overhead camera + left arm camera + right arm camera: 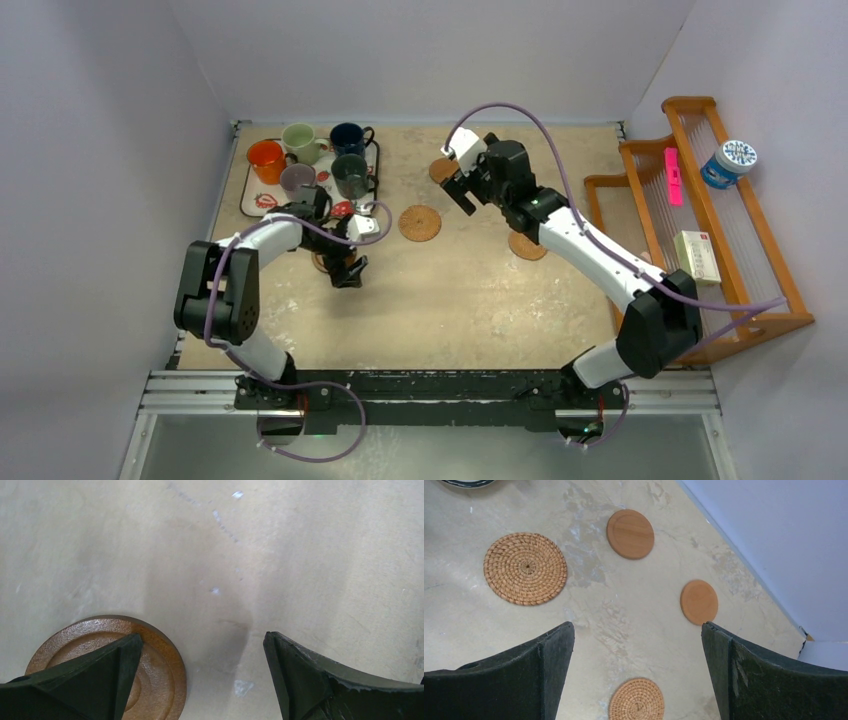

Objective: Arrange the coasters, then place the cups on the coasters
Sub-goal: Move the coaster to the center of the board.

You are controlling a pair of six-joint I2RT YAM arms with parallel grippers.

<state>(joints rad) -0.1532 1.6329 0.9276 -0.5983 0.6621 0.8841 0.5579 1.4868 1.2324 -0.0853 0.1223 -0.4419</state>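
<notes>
Coasters: five small flat round discs are lying on the pale mottled bench, each one bare.
Coaster kinds: two are woven and straw-coloured, the larger woven coaster and the smaller woven coaster. Two are smooth wood, the first plain tan coaster and the second plain tan coaster. One is the dark brown ringed coaster.
Coaster positions: the four light ones are lying apart from one another below the right claw. The dark one is lying near the tray's near edge, just beside the left claw.
Cups: five small handled ceramic mugs are standing upright and close together on the tray: the orange cup, the pale green cup, the navy blue cup, the mauve-grey cup and the dark green cup.
Tray: one white rectangular strawberry-print tray is sitting at the far left of the bench.
Left claw: it is hanging released, jaws wide, grasping nothing. One finger is overlapping the ringed coaster in its wrist view; I cannot tell whether it is touching.
Right claw: it is hanging released above the bench, jaws wide, grasping nothing.
Rack: one orange-brown wooden rack is standing along the right edge. It is carrying one blue-and-white lidded jar, one small pink object and one cream box.
Writing: the print on the jar and the box is showing too small to read.
</notes>
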